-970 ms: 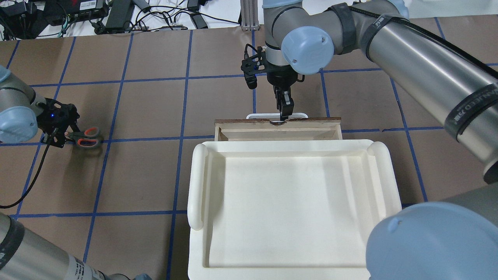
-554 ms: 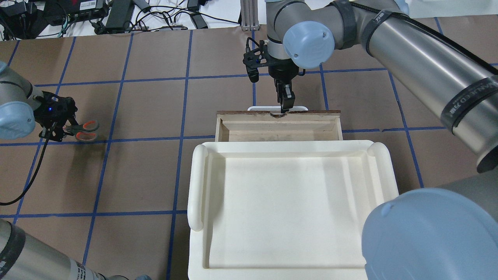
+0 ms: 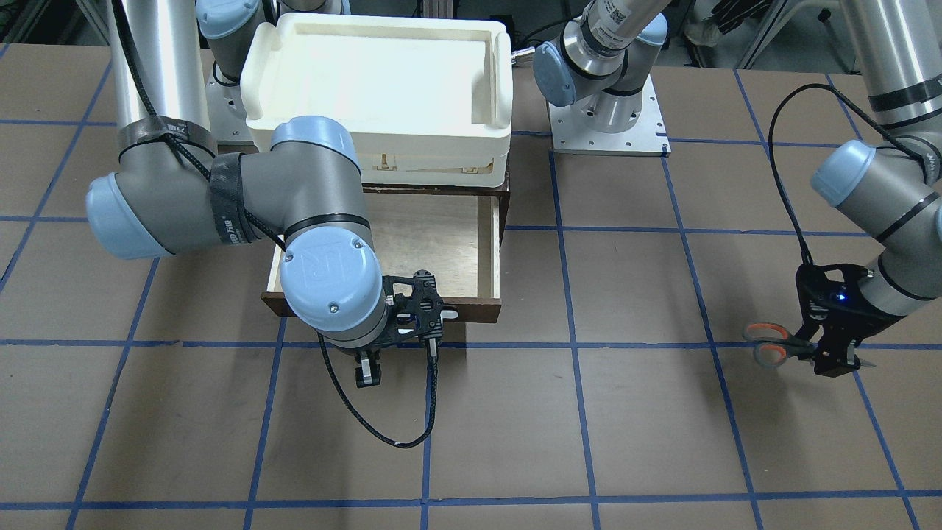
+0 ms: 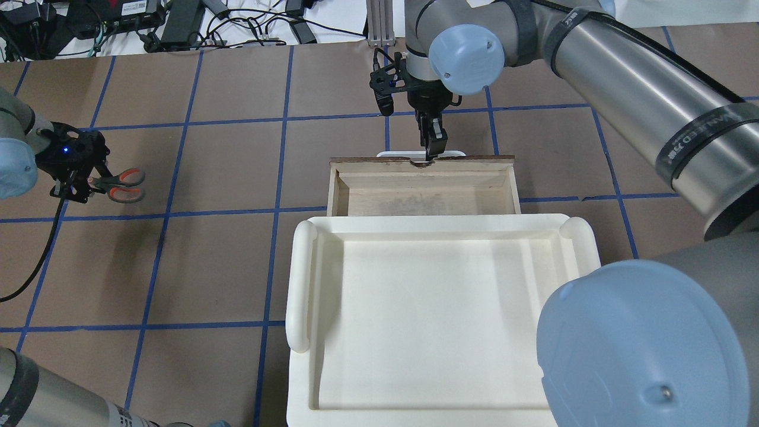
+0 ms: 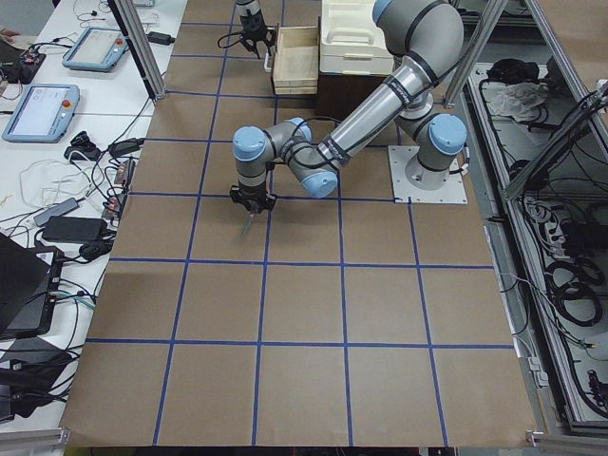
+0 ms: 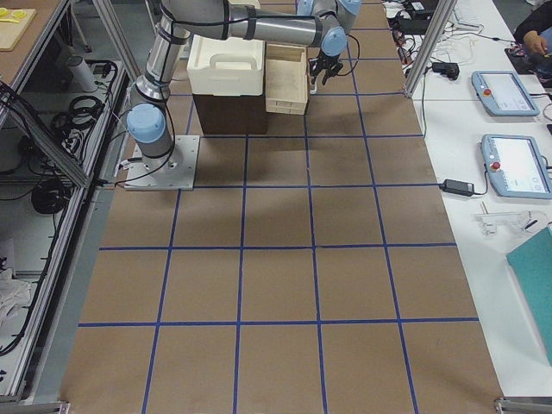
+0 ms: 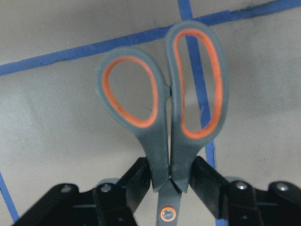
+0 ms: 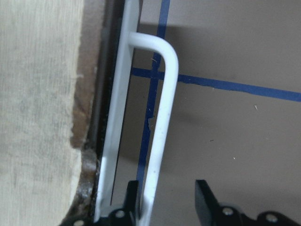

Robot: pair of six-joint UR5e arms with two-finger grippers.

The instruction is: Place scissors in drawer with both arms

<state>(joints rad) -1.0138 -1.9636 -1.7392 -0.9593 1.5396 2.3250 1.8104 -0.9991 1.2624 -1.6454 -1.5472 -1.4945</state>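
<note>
My left gripper point(image 4: 74, 178) is shut on the scissors point(image 4: 121, 178), just above the pivot, and holds them over the table at the far left. The grey, orange-lined loops point away from the fingers in the left wrist view point(image 7: 162, 94). The dark brown drawer point(image 4: 424, 198) stands pulled out beyond the cream bin, its pale inside bare. My right gripper point(image 4: 431, 151) is at the white bar handle point(image 8: 162, 117). Its jaws are apart and straddle the bar: one finger sits behind it, the other stands clear of it.
The cream-white plastic bin point(image 4: 299, 279) sits on top of the drawer's cabinet, near the robot. My right arm's elbow fills the lower right of the overhead view. The brown table has blue tape lines. Cables and power bricks point(image 4: 178, 24) lie along the far edge.
The right gripper has moved away from the robot with the handle, and the drawer has slid further out. The left gripper has risen with the scissors.
</note>
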